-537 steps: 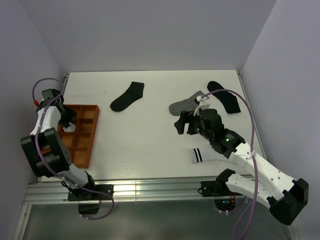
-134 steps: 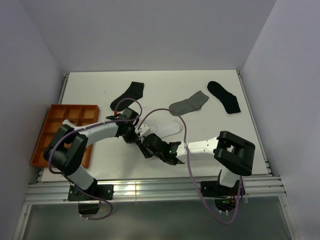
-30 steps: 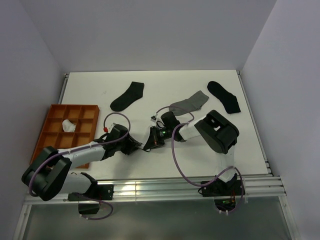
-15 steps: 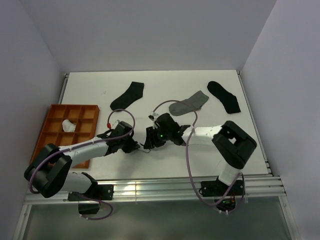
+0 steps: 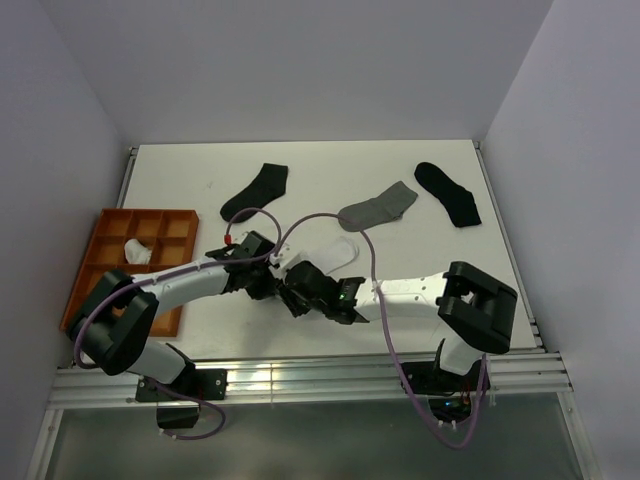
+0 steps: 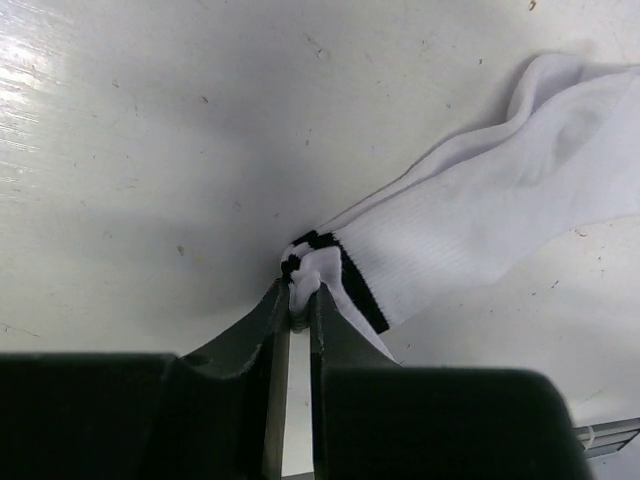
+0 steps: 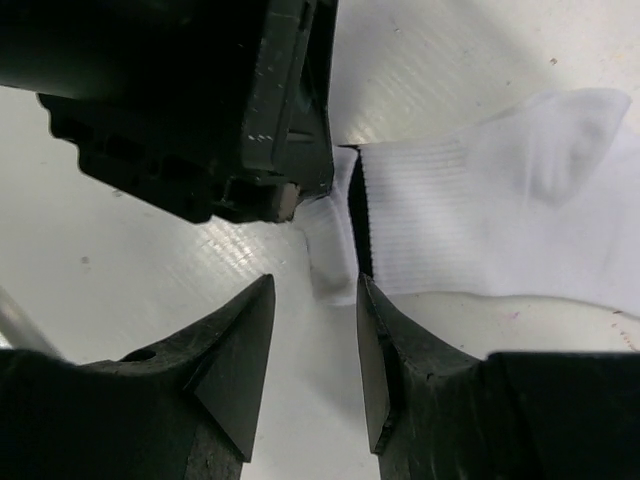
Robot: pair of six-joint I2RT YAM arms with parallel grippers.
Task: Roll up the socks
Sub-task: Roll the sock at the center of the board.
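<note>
A white sock with two black cuff stripes (image 5: 338, 254) lies flat near the table's middle. My left gripper (image 5: 270, 284) is shut on its bunched cuff; in the left wrist view the gripper (image 6: 300, 300) pinches the cuff and the sock (image 6: 480, 220) trails away to the upper right. My right gripper (image 5: 293, 298) is open right beside it. In the right wrist view the right gripper (image 7: 312, 290) is open, its tips either side of the cuff's loose edge (image 7: 335, 255). A grey sock (image 5: 378, 208) lies flat farther back. A white rolled bundle (image 5: 135, 252) sits in the orange tray (image 5: 150, 212).
Two black socks lie flat at the back, one on the left (image 5: 255, 192) and one on the right (image 5: 448, 193). The orange compartment tray stands at the left edge. Both arms cross low over the table's near middle, their wrists almost touching.
Both grippers have moved a long way to the near middle. The white striped sock now shows stretched out behind them, its cuff in my left gripper.
</note>
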